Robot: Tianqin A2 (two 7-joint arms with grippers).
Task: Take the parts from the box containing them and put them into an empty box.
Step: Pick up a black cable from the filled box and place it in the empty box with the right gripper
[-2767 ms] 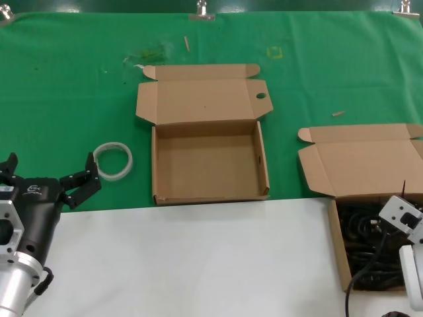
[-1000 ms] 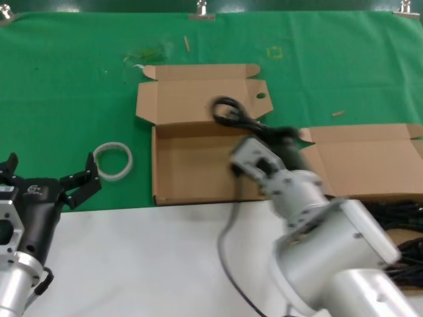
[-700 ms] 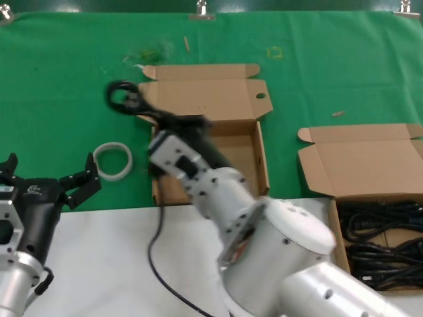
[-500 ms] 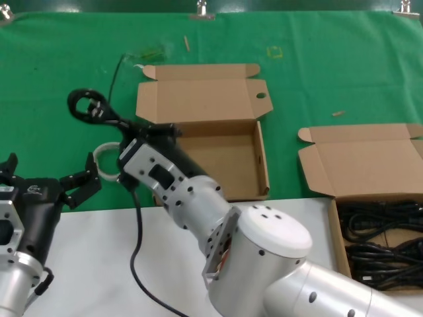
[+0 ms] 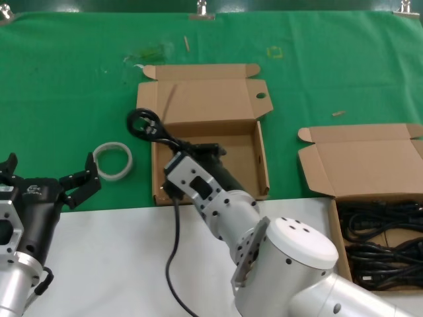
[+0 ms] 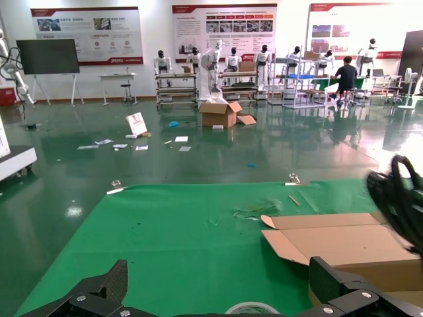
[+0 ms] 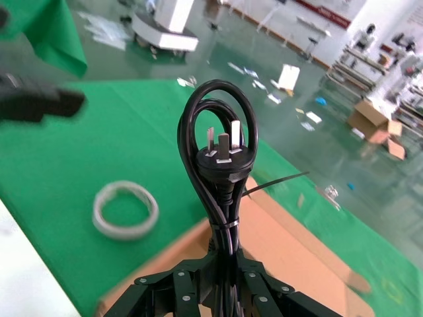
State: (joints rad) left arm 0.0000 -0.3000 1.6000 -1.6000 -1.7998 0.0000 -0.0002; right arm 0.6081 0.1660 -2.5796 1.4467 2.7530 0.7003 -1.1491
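My right gripper (image 5: 192, 148) is shut on a black power cord (image 5: 145, 123), held over the left part of the empty box (image 5: 263, 173), the carton with an oval hole (image 5: 260, 96) in its lid tab. The cord's coiled end and plug (image 7: 221, 155) stick up past the fingers (image 7: 225, 254); the arm's own cable hangs down over the white table. The box containing the parts (image 5: 338, 247) sits at the front right with several black cords (image 5: 380, 247) in it. My left gripper (image 5: 49, 177) is open and empty, parked at the front left.
A white translucent ring (image 5: 114, 160) lies on the green cloth, between the left gripper and the empty box; it also shows in the right wrist view (image 7: 125, 209). The right box's lid (image 5: 363, 158) lies open behind it. Small scraps lie at the back.
My right arm lifted a cord out of the right box, swung it left past the empty box toward the ring, and has come back right over the empty box. The left arm has not moved.
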